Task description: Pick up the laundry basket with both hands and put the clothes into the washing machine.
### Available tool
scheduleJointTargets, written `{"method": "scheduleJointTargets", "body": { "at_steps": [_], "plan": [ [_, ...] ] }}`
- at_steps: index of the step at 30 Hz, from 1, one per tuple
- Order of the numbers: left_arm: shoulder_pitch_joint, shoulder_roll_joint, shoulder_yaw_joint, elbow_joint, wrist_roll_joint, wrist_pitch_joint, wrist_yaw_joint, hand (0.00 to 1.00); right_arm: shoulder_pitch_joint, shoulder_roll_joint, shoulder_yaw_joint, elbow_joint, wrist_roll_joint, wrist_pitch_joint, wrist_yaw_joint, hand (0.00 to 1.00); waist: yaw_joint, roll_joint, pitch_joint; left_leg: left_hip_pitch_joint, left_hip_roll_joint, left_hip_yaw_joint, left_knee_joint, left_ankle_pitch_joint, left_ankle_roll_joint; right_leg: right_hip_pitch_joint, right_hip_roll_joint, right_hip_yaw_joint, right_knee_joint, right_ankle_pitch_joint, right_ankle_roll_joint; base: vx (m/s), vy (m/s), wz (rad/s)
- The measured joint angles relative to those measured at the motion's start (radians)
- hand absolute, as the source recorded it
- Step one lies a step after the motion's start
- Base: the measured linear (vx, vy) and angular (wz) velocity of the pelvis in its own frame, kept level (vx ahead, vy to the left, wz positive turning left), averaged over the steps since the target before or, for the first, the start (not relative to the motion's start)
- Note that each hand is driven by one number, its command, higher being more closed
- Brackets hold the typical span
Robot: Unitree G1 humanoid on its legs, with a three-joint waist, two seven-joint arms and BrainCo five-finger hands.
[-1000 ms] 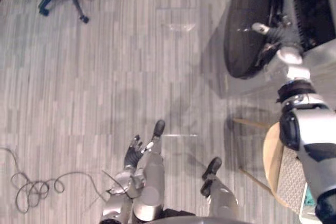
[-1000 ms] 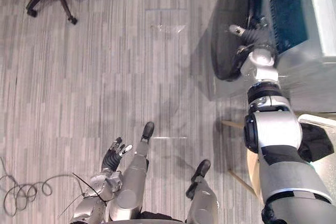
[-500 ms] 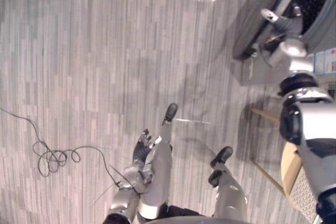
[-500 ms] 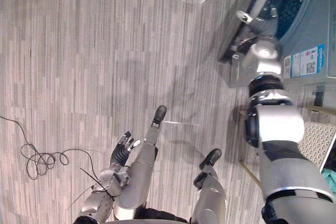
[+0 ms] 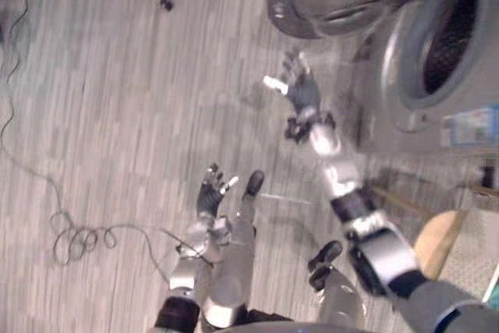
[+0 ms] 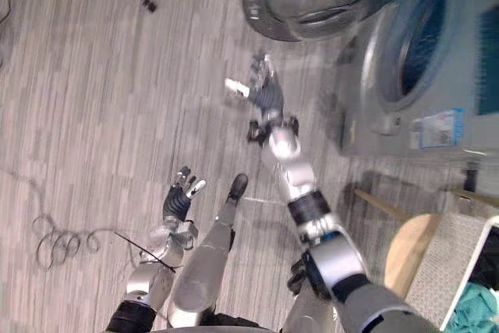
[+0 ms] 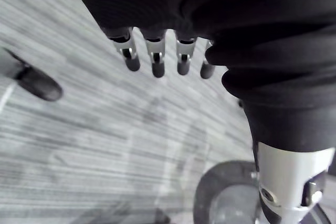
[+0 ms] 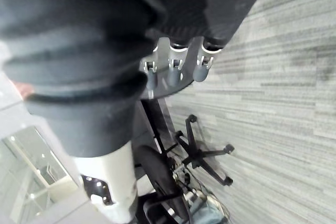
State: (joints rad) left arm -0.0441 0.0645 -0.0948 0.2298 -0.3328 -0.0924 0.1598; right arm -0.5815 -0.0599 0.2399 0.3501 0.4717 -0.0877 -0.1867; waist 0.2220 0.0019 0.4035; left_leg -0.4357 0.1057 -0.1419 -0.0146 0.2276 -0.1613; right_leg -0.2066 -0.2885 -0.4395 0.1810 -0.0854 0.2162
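The right arm (image 5: 341,178) stretches forward, nearly straight, its right hand (image 5: 301,90) held out with fingers spread; the left hand (image 5: 210,195) hangs low, close in, fingers loosely straight

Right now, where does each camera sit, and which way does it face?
Left eye view: head, looking down at the open washing machine; left hand and right hand show.
Right eye view: beside it, sharing that scene.
Left wrist view: along the left hand's fingers, at floor.
Right wrist view: along the right hand's fingers, at an office chair.
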Motion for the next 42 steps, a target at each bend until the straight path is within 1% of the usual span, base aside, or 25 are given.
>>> {"method": "scheduleJointTargets", "body": {
  "at_steps": [1, 2, 3, 5, 6, 8, 10, 12, 13, 14, 16, 17, 18, 19, 20, 21, 22, 23, 25, 27, 30, 32, 36, 40, 42],
  "plan": [
    [-0.030, 0.024, 0.026, 0.030, 0.013, 0.000, 0.003, 0.00, 0.084, -0.004, 0.009, -0.035, 0.003, -0.005, 0.016, 0.00, -0.023, -0.020, -0.017, 0.001, 0.004, 0.026, 0.007, -0.004, -0.001, -0.009, 0.007, 0.032, -0.015, 0.015, -0.005, -0.06, 0.030, -0.87],
    [-0.084, 0.061, 0.059, 0.078, 0.033, 0.000, 0.019, 0.00, 0.192, -0.027, 0.004, -0.078, 0.010, -0.011, 0.040, 0.00, -0.050, -0.035, -0.025, 0.011, 0.019, 0.057, 0.028, -0.034, 0.002, -0.010, 0.018, 0.068, -0.024, 0.024, -0.007, -0.07, 0.037, -0.90],
    [-0.114, 0.079, 0.072, 0.108, 0.036, 0.001, 0.025, 0.00, 0.248, -0.044, -0.007, -0.094, 0.010, -0.016, 0.048, 0.00, -0.065, -0.037, -0.027, 0.023, 0.030, 0.070, 0.031, -0.052, 0.005, -0.013, 0.027, 0.090, -0.027, 0.033, -0.010, -0.06, 0.030, -0.93],
    [-0.188, 0.145, 0.111, 0.175, 0.053, 0.000, 0.050, 0.00, 0.390, -0.090, -0.052, -0.123, 0.010, -0.021, 0.081, 0.00, -0.102, -0.058, -0.039, 0.039, 0.047, 0.120, 0.031, -0.065, 0.008, -0.041, 0.036, 0.150, -0.030, 0.051, -0.016, -0.14, 0.028, -0.93],
    [-0.253, 0.198, 0.135, 0.224, 0.069, 0.000, 0.066, 0.00, 0.498, -0.114, -0.100, -0.133, 0.009, -0.020, 0.102, 0.00, -0.124, -0.070, -0.046, 0.050, 0.060, 0.154, 0.031, -0.070, 0.004, -0.063, 0.045, 0.193, -0.033, 0.063, -0.022, -0.14, 0.022, -0.85],
    [-0.307, 0.249, 0.158, 0.269, 0.072, -0.001, 0.081, 0.00, 0.578, -0.118, -0.134, -0.133, 0.010, -0.019, 0.118, 0.00, -0.148, -0.078, -0.051, 0.062, 0.072, 0.183, 0.027, -0.077, -0.004, -0.076, 0.056, 0.228, -0.046, 0.075, -0.031, -0.10, 0.002, -0.70],
    [-0.377, 0.347, 0.184, 0.356, 0.073, 0.000, 0.096, 0.00, 0.683, -0.112, -0.161, -0.157, 0.011, -0.018, 0.148, 0.00, -0.174, -0.094, -0.061, 0.085, 0.092, 0.237, 0.015, -0.076, -0.005, -0.098, 0.074, 0.288, -0.053, 0.094, -0.037, -0.10, -0.025, -0.76],
    [-0.423, 0.414, 0.187, 0.424, 0.090, 0.001, 0.103, 0.00, 0.736, -0.103, -0.166, -0.182, 0.034, -0.018, 0.162, 0.00, -0.208, -0.100, -0.064, 0.088, 0.100, 0.259, 0.015, -0.077, -0.005, -0.105, 0.083, 0.306, -0.063, 0.110, -0.036, -0.05, -0.027, -0.47],
    [-0.464, 0.455, 0.187, 0.484, 0.091, 0.004, 0.102, 0.00, 0.761, -0.096, -0.162, -0.192, 0.041, -0.017, 0.174, 0.00, -0.212, -0.112, -0.072, 0.088, 0.106, 0.280, 0.015, -0.077, -0.005, -0.123, 0.089, 0.334, -0.069, 0.123, -0.036, -0.04, -0.028, -0.50],
    [-0.489, 0.472, 0.187, 0.517, 0.090, 0.009, 0.101, 0.00, 0.769, -0.091, -0.162, -0.205, 0.048, -0.016, 0.177, 0.00, -0.213, -0.116, -0.074, 0.087, 0.108, 0.289, 0.014, -0.076, -0.005, -0.131, 0.092, 0.343, -0.073, 0.130, -0.037, -0.02, -0.031, -0.50],
    [-0.574, 0.549, 0.186, 0.640, 0.088, 0.026, 0.085, 0.00, 0.779, -0.072, -0.160, -0.264, 0.072, -0.017, 0.194, 0.00, -0.241, -0.133, -0.074, 0.087, 0.111, 0.311, 0.017, -0.073, 0.000, -0.134, 0.096, 0.367, -0.099, 0.155, -0.035, -0.02, -0.022, -0.30],
    [-0.591, 0.567, 0.186, 0.660, 0.088, 0.032, 0.079, 0.00, 0.779, -0.067, -0.160, -0.279, 0.077, -0.017, 0.197, 0.00, -0.247, -0.139, -0.073, 0.087, 0.111, 0.317, 0.020, -0.073, 0.000, -0.136, 0.097, 0.373, -0.103, 0.160, -0.036, -0.01, -0.011, -0.23],
    [-0.619, 0.594, 0.186, 0.689, 0.088, 0.041, 0.073, 0.00, 0.780, -0.064, -0.160, -0.301, 0.081, -0.018, 0.206, 0.00, -0.252, -0.150, -0.072, 0.086, 0.113, 0.325, 0.022, -0.073, 0.000, -0.138, 0.099, 0.385, -0.113, 0.169, -0.036, -0.02, -0.021, -0.29],
    [-0.679, 0.644, 0.186, 0.737, 0.085, 0.049, 0.060, 0.00, 0.784, -0.064, -0.158, -0.341, 0.095, -0.020, 0.215, 0.00, -0.257, -0.172, -0.072, 0.077, 0.120, 0.339, 0.027, -0.074, -0.001, -0.144, 0.107, 0.397, -0.138, 0.189, -0.037, -0.03, -0.027, -0.29],
    [-0.707, 0.665, 0.186, 0.756, 0.080, 0.052, 0.058, 0.00, 0.785, -0.064, -0.158, -0.357, 0.105, -0.021, 0.218, 0.00, -0.259, -0.183, -0.070, 0.071, 0.124, 0.342, 0.031, -0.075, -0.003, -0.145, 0.111, 0.401, -0.150, 0.199, -0.041, -0.05, -0.044, -0.29],
    [-0.758, 0.709, 0.186, 0.785, 0.068, 0.055, 0.057, 0.00, 0.788, -0.064, -0.162, -0.387, 0.118, -0.022, 0.226, 0.00, -0.266, -0.203, -0.062, 0.060, 0.132, 0.345, 0.040, -0.077, -0.005, -0.145, 0.119, 0.406, -0.171, 0.214, -0.044, -0.05, -0.038, -0.17],
    [-0.785, 0.727, 0.186, 0.799, 0.067, 0.058, 0.058, 0.00, 0.792, -0.064, -0.165, -0.401, 0.121, -0.023, 0.231, 0.00, -0.268, -0.211, -0.058, 0.053, 0.137, 0.345, 0.048, -0.079, -0.008, -0.146, 0.124, 0.409, -0.181, 0.222, -0.046, -0.06, -0.053, -0.18],
    [-0.830, 0.756, 0.187, 0.812, 0.058, 0.065, 0.058, 0.00, 0.803, -0.063, -0.169, -0.433, 0.129, -0.024, 0.232, 0.00, -0.268, -0.229, -0.051, 0.040, 0.147, 0.346, 0.060, -0.082, -0.011, -0.148, 0.133, 0.412, -0.199, 0.234, -0.048, -0.06, -0.056, -0.12],
    [-0.876, 0.779, 0.207, 0.825, 0.046, 0.068, 0.058, 0.00, 0.824, -0.052, -0.182, -0.475, 0.147, -0.026, 0.232, 0.00, -0.269, -0.247, -0.045, 0.015, 0.163, 0.342, 0.069, -0.087, -0.018, -0.158, 0.149, 0.413, -0.220, 0.249, -0.057, -0.06, -0.064, -0.11],
    [-0.898, 0.780, 0.240, 0.825, 0.022, 0.069, 0.059, 0.00, 0.835, -0.028, -0.201, -0.498, 0.157, -0.045, 0.227, 0.00, -0.268, -0.254, -0.044, -0.024, 0.178, 0.340, 0.081, -0.089, -0.022, -0.190, 0.162, 0.414, -0.221, 0.257, -0.060, -0.05, -0.046, -0.10],
    [-0.924, 0.781, 0.266, 0.826, -0.003, 0.084, 0.061, 0.00, 0.862, 0.000, -0.198, -0.541, 0.159, -0.047, 0.211, 0.00, -0.260, -0.270, -0.038, -0.077, 0.214, 0.334, 0.135, -0.102, -0.038, -0.210, 0.191, 0.419, -0.238, 0.275, -0.071, -0.04, -0.045, -0.13],
    [-0.936, 0.780, 0.298, 0.826, -0.027, 0.085, 0.063, 0.00, 0.886, 0.017, -0.193, -0.585, 0.166, -0.054, 0.211, 0.00, -0.253, -0.276, -0.035, -0.104, 0.248, 0.327, 0.183, -0.128, -0.052, -0.218, 0.218, 0.423, -0.240, 0.285, -0.072, -0.02, -0.051, -0.22],
    [-0.966, 0.750, 0.336, 0.813, -0.102, 0.084, 0.064, 0.00, 0.948, 0.014, -0.191, -0.668, 0.165, -0.063, 0.211, 0.00, -0.236, -0.275, -0.033, -0.172, 0.318, 0.294, 0.291, -0.196, -0.079, -0.222, 0.273, 0.419, -0.254, 0.287, -0.074, -0.02, -0.041, -0.21],
    [-0.981, 0.727, 0.342, 0.777, -0.173, 0.083, 0.066, 0.00, 0.967, 0.013, -0.192, -0.689, 0.165, -0.063, 0.210, 0.00, -0.221, -0.269, -0.029, -0.229, 0.364, 0.271, 0.337, -0.210, -0.092, -0.251, 0.307, 0.415, -0.256, 0.292, -0.070, 0.00, -0.017, -0.16],
    [-1.000, 0.709, 0.342, 0.777, -0.176, 0.083, 0.069, 0.00, 0.978, 0.013, -0.192, -0.689, 0.165, -0.063, 0.209, 0.00, -0.206, -0.268, -0.028, -0.236, 0.378, 0.266, 0.347, -0.211, -0.094, -0.252, 0.321, 0.415, -0.257, 0.296, -0.069, 0.01, -0.018, -0.12]
  ]
}}
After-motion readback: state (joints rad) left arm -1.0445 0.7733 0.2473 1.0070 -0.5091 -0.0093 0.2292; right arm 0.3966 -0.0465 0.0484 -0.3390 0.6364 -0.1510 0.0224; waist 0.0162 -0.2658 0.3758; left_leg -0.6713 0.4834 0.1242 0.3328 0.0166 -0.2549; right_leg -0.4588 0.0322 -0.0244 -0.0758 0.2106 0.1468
